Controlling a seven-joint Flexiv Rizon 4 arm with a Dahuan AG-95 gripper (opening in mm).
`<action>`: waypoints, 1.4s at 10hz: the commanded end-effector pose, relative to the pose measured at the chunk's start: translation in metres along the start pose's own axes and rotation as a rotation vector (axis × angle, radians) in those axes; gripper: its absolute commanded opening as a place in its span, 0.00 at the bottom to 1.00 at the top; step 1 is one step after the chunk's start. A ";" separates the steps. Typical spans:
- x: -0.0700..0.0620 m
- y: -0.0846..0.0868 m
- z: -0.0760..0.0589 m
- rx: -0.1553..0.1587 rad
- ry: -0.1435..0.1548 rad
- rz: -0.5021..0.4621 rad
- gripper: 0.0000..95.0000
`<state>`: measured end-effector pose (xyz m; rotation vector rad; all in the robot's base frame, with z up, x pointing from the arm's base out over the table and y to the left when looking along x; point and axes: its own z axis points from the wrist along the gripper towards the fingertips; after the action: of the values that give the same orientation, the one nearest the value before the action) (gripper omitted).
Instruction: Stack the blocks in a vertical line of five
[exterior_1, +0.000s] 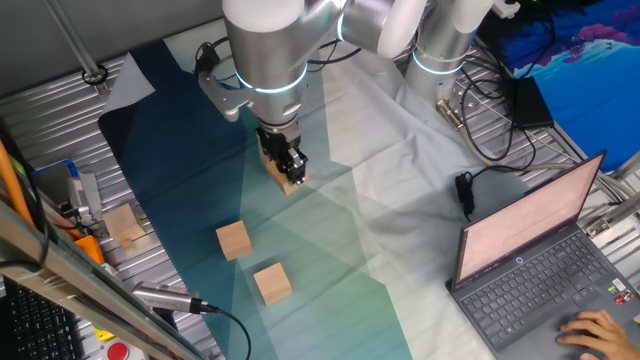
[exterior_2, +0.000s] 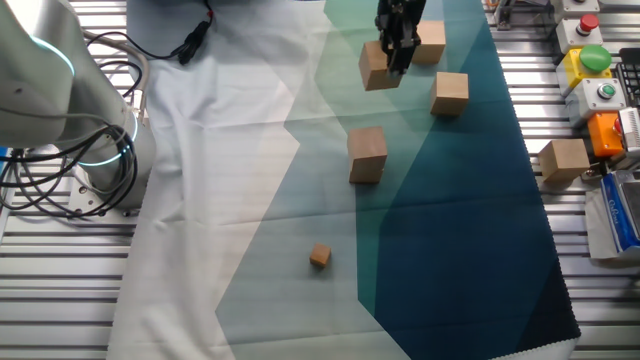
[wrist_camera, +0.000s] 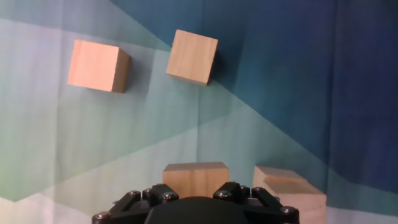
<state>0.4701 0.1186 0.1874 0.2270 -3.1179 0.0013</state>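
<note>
claw: my claw is closed on a wooden block, which I see raised off the cloth; in the other fixed view the same claw has the block at its tip
held block, hand view: top face shows just above the claw body
stack: a block tower stands mid-cloth, roughly two cubes tall, at 6 o'clock from the claw in the other fixed view; I can't count the layers for sure
loose blocks: two lie flat on the cloth, one at 7 o'clock from the claw, the other at 6 o'clock, apart from each other
small cube: tiny one sits alone on the cloth, well apart from the rest
pale block: rests off the cloth on the metal table
cloth: teal and white patches
laptop: open, at 4 o'clock, a person's hand on the keys
</note>
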 end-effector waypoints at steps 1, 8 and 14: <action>0.009 -0.014 -0.006 -0.001 0.003 0.011 0.00; 0.023 -0.068 -0.002 -0.015 -0.009 0.022 0.00; 0.026 -0.092 -0.004 -0.015 -0.022 0.045 0.00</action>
<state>0.4579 0.0227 0.1907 0.1566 -3.1444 -0.0243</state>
